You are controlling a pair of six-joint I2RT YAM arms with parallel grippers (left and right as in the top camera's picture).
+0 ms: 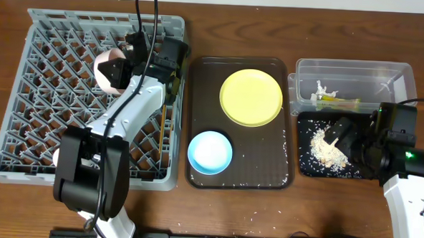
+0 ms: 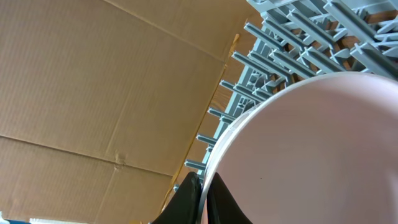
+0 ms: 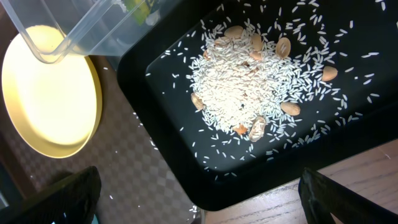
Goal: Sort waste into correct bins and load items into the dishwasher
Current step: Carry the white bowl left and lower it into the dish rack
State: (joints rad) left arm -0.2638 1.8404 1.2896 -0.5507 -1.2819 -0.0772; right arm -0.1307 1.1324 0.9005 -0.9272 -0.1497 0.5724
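Note:
My left gripper [image 1: 123,61] is shut on the rim of the beige bowl [image 1: 111,70] and holds it on edge over the back of the grey dish rack [image 1: 27,89]. In the left wrist view the two fingers [image 2: 202,196] pinch the bowl's rim [image 2: 311,155], with the rack's pegs [image 2: 292,43] behind. My right gripper [image 1: 342,133] is open and empty above the black tray [image 1: 304,165], which holds the rice crumb pile [image 1: 328,150] [image 3: 249,87]. The green-and-yellow wrapper [image 1: 336,102] lies in the clear tub [image 1: 350,71]. The yellow plate [image 1: 251,97] and the light blue bowl [image 1: 210,151] sit on the brown serving tray. The chopsticks are at the right side of the rack.
The dark brown serving tray [image 1: 199,75] lies between the rack and the bins, with loose rice grains on it and on the table in front. A small white object [image 1: 56,156] shows in the rack's front left, half hidden by my left arm. The plate [image 3: 50,93] is left of the black tray.

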